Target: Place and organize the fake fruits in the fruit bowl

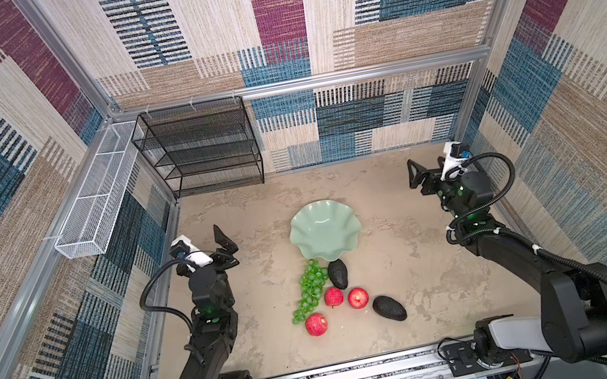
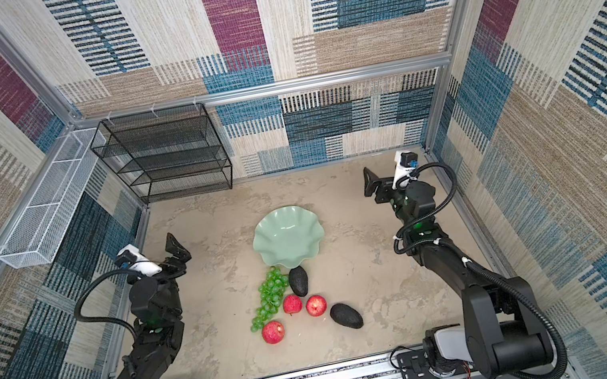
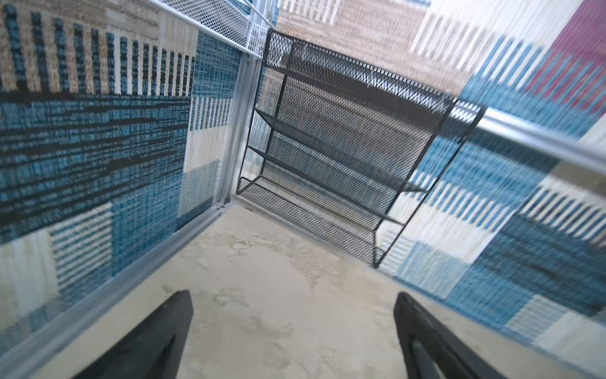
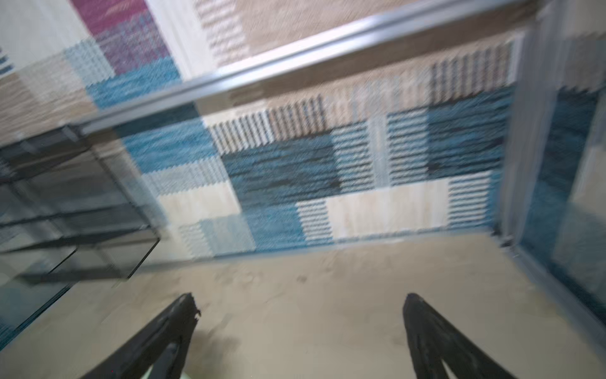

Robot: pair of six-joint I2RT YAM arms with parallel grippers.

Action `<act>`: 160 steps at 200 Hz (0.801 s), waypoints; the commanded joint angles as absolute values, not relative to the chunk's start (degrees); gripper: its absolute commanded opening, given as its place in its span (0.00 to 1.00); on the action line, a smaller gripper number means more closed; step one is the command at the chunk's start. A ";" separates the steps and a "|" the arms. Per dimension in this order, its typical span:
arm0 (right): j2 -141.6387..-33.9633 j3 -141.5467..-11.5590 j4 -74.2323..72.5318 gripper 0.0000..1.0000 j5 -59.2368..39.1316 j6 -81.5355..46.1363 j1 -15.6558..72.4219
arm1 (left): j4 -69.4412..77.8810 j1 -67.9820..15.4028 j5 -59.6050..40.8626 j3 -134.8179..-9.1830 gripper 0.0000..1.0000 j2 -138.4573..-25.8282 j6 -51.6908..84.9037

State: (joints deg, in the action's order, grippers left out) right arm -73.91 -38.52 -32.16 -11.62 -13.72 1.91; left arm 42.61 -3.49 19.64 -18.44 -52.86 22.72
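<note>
Left gripper point(image 3: 293, 295) has its jaws spread wide with nothing between them; its wrist view shows only bare table point(image 3: 262, 295) in the gap. In both top views it hovers at about 9 o'clock from the fruit bowl point(image 1: 325, 229), well apart from it, close to the left wall. Right gripper point(image 4: 298, 297) is likewise spread and empty, though its wrist view is blurred. It sits at about 2 o'clock from the bowl point(image 2: 288, 236), near the back right corner of the table.

The pale green, wavy-rimmed fruit bowl stands upright near the table's middle and holds nothing. All the fruit lies on the table on its 6 o'clock side:
- The grapes point(image 1: 311, 288) run as a long bunch from just beside the rim at about 7 o'clock, slanting away toward the front rail.
- The avocado by the bowl point(image 1: 338, 274) lies just beside the rim at 6 o'clock, next to the grapes' upper end – whether it touches the rim I cannot tell.
- The apple by the avocado point(image 1: 333, 297) sits at that avocado's lower end, between it and the grapes.
- The third apple point(image 1: 358, 297) is just at 3 o'clock of that apple.
- The front apple point(image 1: 316, 324) sits beside the grapes' lower tip.
- The outer avocado point(image 1: 389, 308) lies on its side at about 4 o'clock from the third apple.

A black mesh shelf point(image 1: 202, 149) stands against the back wall at about 11 o'clock from the bowl, and a white mesh basket point(image 1: 96, 193) hangs on the left wall.
</note>
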 commanded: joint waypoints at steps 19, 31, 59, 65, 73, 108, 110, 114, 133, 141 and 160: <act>-65.70 -33.31 -15.43 1.00 -24.32 -16.27 4.47 | 21.16 -3.25 10.87 -22.45 0.94 -41.98 36.54; -62.56 -33.13 -7.95 0.99 -19.02 -13.80 8.39 | 10.62 -3.25 8.71 -26.65 0.92 -41.55 35.59; -56.50 -31.04 3.16 0.98 -11.69 -14.17 17.97 | -4.90 -3.25 3.50 -33.93 0.91 -44.50 34.32; -55.57 -30.52 5.03 0.97 -10.72 -14.98 19.76 | -6.92 -3.17 2.50 -35.14 0.91 -45.62 34.13; -54.47 -29.82 6.95 0.97 -9.40 -16.15 21.78 | -8.86 -3.19 1.24 -36.49 0.90 -47.08 33.94; -50.62 -26.08 12.11 0.96 -5.42 -22.73 32.24 | -11.30 -3.25 -2.46 -39.20 0.89 -51.12 34.19; -50.58 -25.86 12.23 0.96 -5.07 -23.04 32.91 | -11.29 -3.25 -2.53 -39.27 0.89 -51.28 34.25; -50.50 -25.53 12.60 0.96 -4.22 -24.04 34.27 | -11.25 -3.25 -2.77 -39.41 0.89 -51.63 34.32; -51.62 -24.20 14.67 0.96 -0.89 -27.19 40.55 | -11.40 -3.18 -3.89 -39.86 0.89 -52.38 34.24; -52.30 -23.83 15.05 0.96 -0.02 -28.25 43.06 | -11.58 -3.22 -4.16 -40.15 0.89 -52.37 34.21; -54.41 -24.18 15.78 0.97 2.93 -30.33 48.80 | -11.09 -3.25 -4.48 -39.82 0.90 -51.80 34.09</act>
